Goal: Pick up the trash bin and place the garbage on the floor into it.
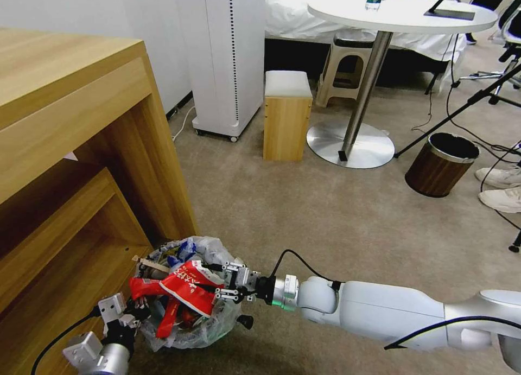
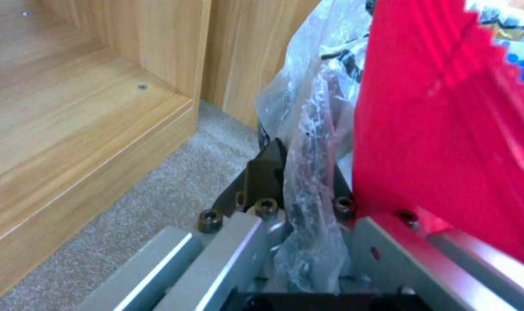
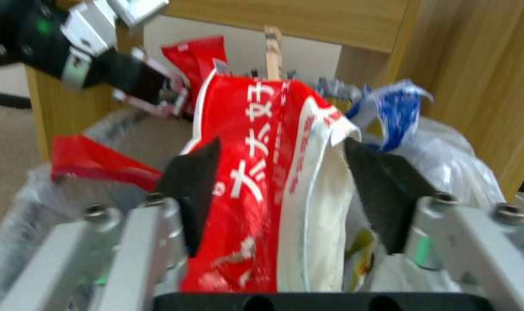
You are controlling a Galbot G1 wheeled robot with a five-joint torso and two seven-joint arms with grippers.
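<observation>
From the head view, the trash bin (image 1: pixel 187 293) sits on the floor (image 1: pixel 325 223) at about 7 o'clock, right beside the wooden shelf (image 1: pixel 70 163), and it is stuffed full. The right gripper (image 1: pixel 220 285) reaches in from 3 o'clock and is over the bin with a big red wrapper (image 1: pixel 187 288) between its fingers. The left gripper (image 1: pixel 138 315) comes up from 7 o'clock and pinches the bin's rim. From the left wrist view, the left gripper (image 2: pixel 308 203) is squeezed narrow on the crinkly bag (image 2: pixel 311 172) at the rim, with the red wrapper (image 2: pixel 446 142) hanging at 3 o'clock. From the right wrist view, the right gripper (image 3: pixel 279 172) is partly open with the red wrapper (image 3: pixel 256 172) in the gap. I think the good way is to push the wrapper low into the bin first, then let go, so it does not slide out. The left gripper should hold the bin steady.
</observation>
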